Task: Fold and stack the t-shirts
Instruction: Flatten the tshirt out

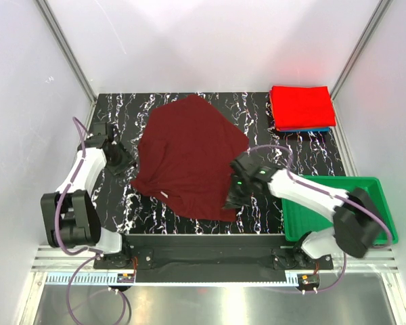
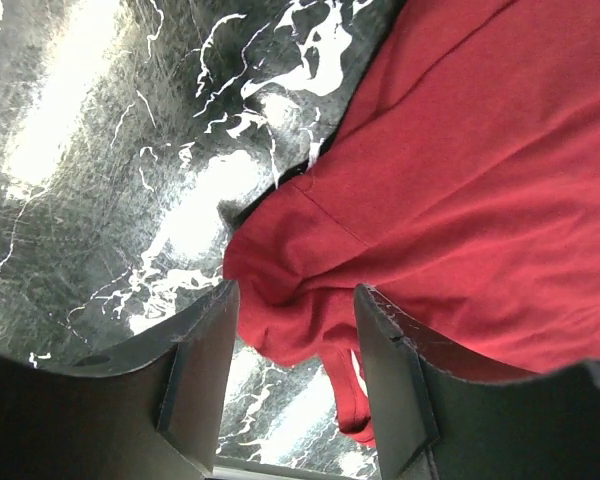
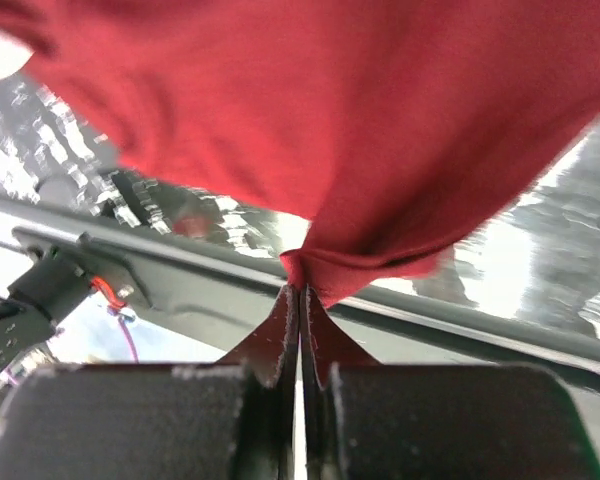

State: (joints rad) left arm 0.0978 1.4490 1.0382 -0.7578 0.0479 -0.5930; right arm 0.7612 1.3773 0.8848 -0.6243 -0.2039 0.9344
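A dark maroon t-shirt (image 1: pixel 189 159) lies spread out, slightly askew, on the black marbled table (image 1: pixel 122 112). My left gripper (image 1: pixel 124 161) sits at the shirt's left edge, open. In the left wrist view a bunched sleeve (image 2: pixel 280 290) lies loose between the parted fingers (image 2: pixel 202 380) of my left gripper (image 2: pixel 295 300). My right gripper (image 1: pixel 233 201) is at the shirt's near right corner, shut on a pinch of the hem (image 3: pixel 325 268), and the cloth drapes up from its tips (image 3: pixel 300 288). A folded bright red t-shirt (image 1: pixel 301 106) rests on a thin blue edge (image 1: pixel 312 128) at the back right.
A green plastic tray (image 1: pixel 369 186) stands at the near right, under the right arm's elbow. White walls with metal posts close the table on three sides. The black base rail (image 1: pixel 203 245) runs along the near edge.
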